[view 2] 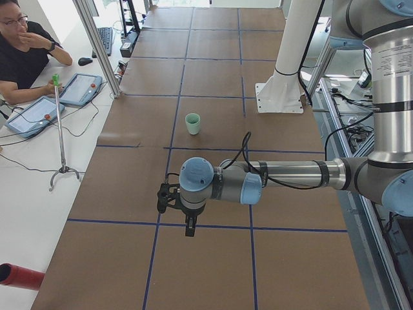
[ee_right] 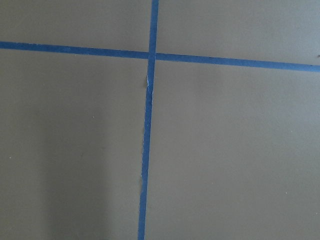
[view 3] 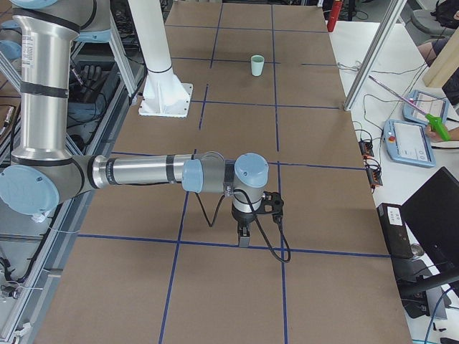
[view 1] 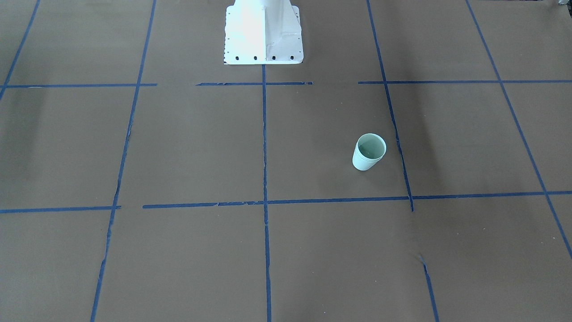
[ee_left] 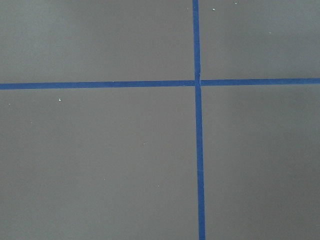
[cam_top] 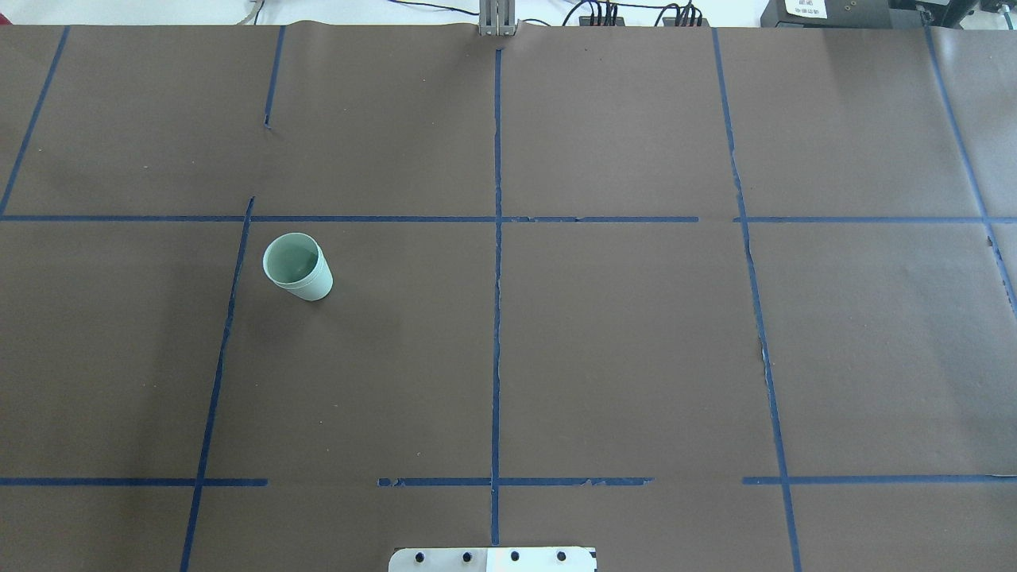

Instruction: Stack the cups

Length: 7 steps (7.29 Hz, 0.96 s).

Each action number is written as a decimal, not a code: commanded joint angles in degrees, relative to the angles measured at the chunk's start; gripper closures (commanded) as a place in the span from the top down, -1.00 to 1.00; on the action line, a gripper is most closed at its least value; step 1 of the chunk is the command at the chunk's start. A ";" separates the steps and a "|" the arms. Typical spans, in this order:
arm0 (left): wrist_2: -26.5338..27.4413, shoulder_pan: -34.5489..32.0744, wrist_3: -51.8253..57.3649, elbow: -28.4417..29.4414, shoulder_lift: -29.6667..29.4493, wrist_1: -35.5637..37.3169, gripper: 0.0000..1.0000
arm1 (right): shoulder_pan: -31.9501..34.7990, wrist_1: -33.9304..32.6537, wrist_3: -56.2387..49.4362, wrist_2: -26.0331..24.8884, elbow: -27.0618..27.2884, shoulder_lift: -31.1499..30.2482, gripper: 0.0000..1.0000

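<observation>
Left arm [view 2: 284, 174] is stretched out level, forearm horizontal. Left wrist [view 2: 195, 184] is bent down, and left gripper [view 2: 189, 227] is pointed straight down. Right arm [view 3: 136, 172] is posed the same way, with right wrist [view 3: 251, 179] bent down and right gripper [view 3: 244, 235] pointed straight down. Both grippers are seen only from the side, so finger opening cannot be told.

The bench [view 1: 187, 143] is showing a plain brown, and dark blue tape lines [view 1: 264, 143] are crossing it in a grid. The cups [view 1: 367, 163] are showing a plain pale mint green. The base [view 1: 263, 31] is shining white. The left arm [view 2: 290, 174] is showing silver with light blue joints.
</observation>
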 commanded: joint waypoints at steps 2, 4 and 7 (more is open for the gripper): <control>0.66 -0.02 1.95 0.35 -3.00 5.56 1.00 | 0.02 -0.01 0.00 -0.03 0.03 0.00 1.00; 3.30 -0.37 7.49 -0.26 -2.64 6.43 1.00 | 0.02 -0.01 0.00 -0.03 0.03 0.00 1.00; 3.13 -0.37 6.80 -0.26 -2.73 6.35 1.00 | 0.02 -0.01 0.00 -0.03 0.03 0.00 1.00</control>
